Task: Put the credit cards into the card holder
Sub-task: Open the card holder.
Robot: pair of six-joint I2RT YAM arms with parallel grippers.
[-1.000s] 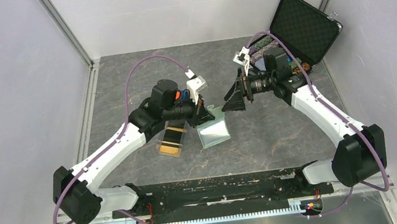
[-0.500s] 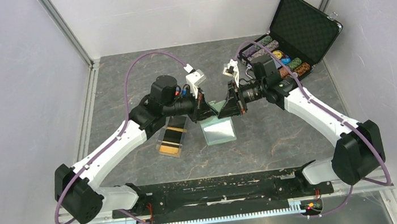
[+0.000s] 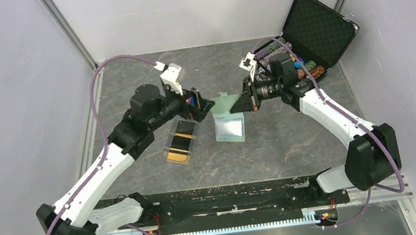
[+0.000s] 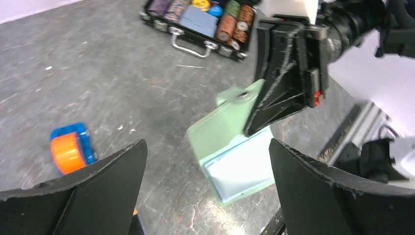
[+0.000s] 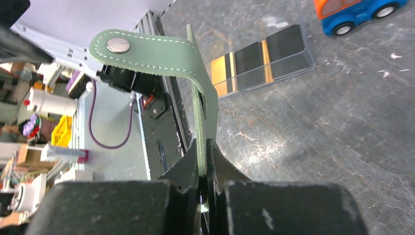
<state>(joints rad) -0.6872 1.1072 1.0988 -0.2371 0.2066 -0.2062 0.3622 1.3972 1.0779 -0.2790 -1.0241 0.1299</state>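
Pinching the card holder (image 3: 229, 128) by its raised cover, the right gripper (image 3: 236, 106) props it open at the table's centre. The left gripper (image 3: 203, 108) gapes empty at its ten o'clock. Opening looks done; next, I reckon, the left must fetch the credit cards (image 3: 180, 143) lying at nine o'clock.

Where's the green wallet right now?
In the top view the wallet is mid-table, just right of the clear tray, its flap pinched by the right pincer.
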